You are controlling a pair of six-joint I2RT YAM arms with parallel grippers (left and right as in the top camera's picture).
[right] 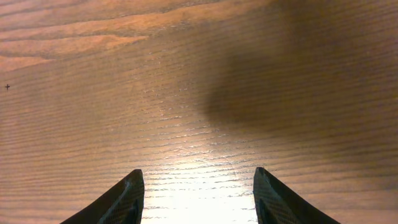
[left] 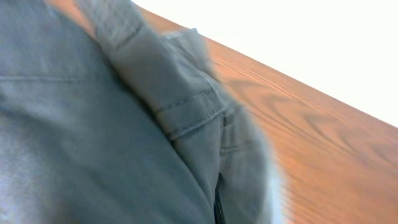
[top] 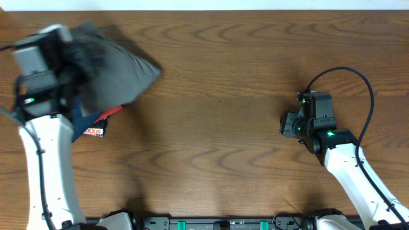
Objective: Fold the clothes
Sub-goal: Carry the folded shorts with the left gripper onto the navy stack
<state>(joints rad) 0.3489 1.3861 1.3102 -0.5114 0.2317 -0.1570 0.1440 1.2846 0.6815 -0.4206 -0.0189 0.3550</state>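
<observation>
The grey-olive trousers (top: 112, 67) hang bunched at the far left, held in the left gripper, whose fingers are hidden. The cloth looks soft and limp, so the stiffer waistband (left: 143, 68) seems the best hold. The right gripper (right: 198, 174) is spread apart over bare table (top: 243, 128).

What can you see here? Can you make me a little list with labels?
clothes: grey-olive trousers, bunched up, held above the far-left part of the table
left arm: holding the trousers; jaws hidden by cloth
right arm: jaws open, empty, above bare wood
also there: blue item with a red label, next to the trousers
folded yet: no
</observation>
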